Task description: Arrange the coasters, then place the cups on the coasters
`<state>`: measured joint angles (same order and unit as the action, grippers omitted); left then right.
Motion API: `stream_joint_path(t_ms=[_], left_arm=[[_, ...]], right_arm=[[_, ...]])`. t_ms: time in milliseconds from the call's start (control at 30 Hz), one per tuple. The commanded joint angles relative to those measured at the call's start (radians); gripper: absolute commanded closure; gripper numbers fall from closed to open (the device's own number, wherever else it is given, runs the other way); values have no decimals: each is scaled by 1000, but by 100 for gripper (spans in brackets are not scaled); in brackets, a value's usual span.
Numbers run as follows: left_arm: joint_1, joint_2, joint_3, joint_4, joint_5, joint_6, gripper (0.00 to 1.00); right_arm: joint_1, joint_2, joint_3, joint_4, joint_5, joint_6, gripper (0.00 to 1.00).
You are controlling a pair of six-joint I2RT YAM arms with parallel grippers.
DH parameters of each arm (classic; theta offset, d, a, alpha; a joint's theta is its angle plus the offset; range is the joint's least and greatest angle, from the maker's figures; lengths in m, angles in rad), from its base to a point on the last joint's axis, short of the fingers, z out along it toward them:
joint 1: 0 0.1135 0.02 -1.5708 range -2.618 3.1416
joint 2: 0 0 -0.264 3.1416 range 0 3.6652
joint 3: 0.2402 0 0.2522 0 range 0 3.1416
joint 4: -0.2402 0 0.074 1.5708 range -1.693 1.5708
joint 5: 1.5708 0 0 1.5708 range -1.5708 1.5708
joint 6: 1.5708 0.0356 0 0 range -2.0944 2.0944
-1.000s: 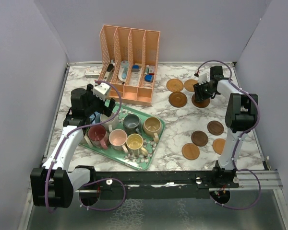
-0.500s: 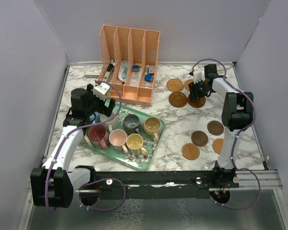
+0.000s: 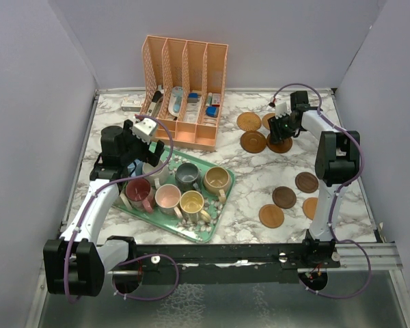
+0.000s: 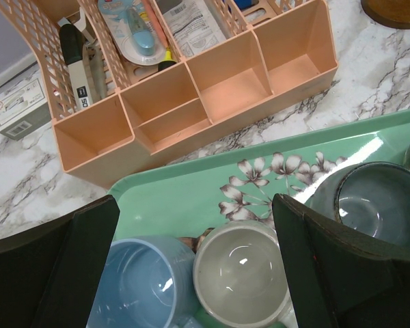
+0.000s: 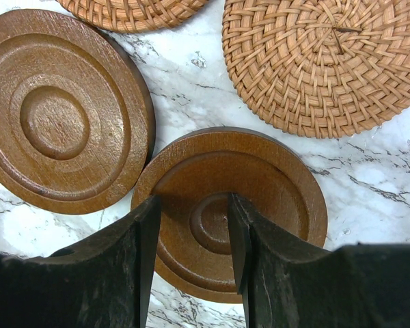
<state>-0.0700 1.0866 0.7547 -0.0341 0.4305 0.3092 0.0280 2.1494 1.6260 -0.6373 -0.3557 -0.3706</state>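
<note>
right pincer [image 5: 191,205] hangs low over a dark ringed coaster [image 5: 273,184] at about 1 o'clock on the desk [image 3: 260,171]. its jaws are partly apart, straddling the disc's sunken centre and clamping nothing; whether the tips touch the wood i cannot tell. its wrist view shows detail the top view is too small to give: a second ringed wooden coaster [image 5: 55,119] lies edge to edge with the first at its 10 o'clock, and two woven coasters [image 5: 314,61] lie at its 11 and 1 o'clock. only the top view shows four more brown coasters [image 3: 283,197] at 4 o'clock.

left pincer [image 4: 195,201] is spread wide and holds nothing above the green floral tray [image 4: 191,184] at 8 o'clock. its wrist view shows a blue cup [image 4: 137,287], a cream cup [image 4: 240,273] and a grey-blue cup [image 4: 379,201]. the top view adds a maroon cup [image 3: 138,190], pink cup [image 3: 168,197], yellow cup [image 3: 191,202] and tan cup [image 3: 217,179] in the same tray. a peach organiser [image 4: 191,102] stands at 11 o'clock.
</note>
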Motion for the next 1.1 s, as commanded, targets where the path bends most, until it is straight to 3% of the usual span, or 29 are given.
stream_joint_path(t_ms=[0,367,667,833,1067], left_arm=[[-6,-21,-12,0,27,11,1],[-5,-23,-11,-3,31,8,1],[-5,-34,-20,4,37,15,1],[-5,-44,-22,9,47,10,1],[-7,-56,-12,11,49,-5,1]], right_arm=[[16,22,-22,-16,-3,-1,55],[16,29,32,-15,27,3,55],[16,-76,69,-50,32,-14,46],[16,-191,-15,-46,92,-41,43],[16,-411,-259,-65,107,-81,40]])
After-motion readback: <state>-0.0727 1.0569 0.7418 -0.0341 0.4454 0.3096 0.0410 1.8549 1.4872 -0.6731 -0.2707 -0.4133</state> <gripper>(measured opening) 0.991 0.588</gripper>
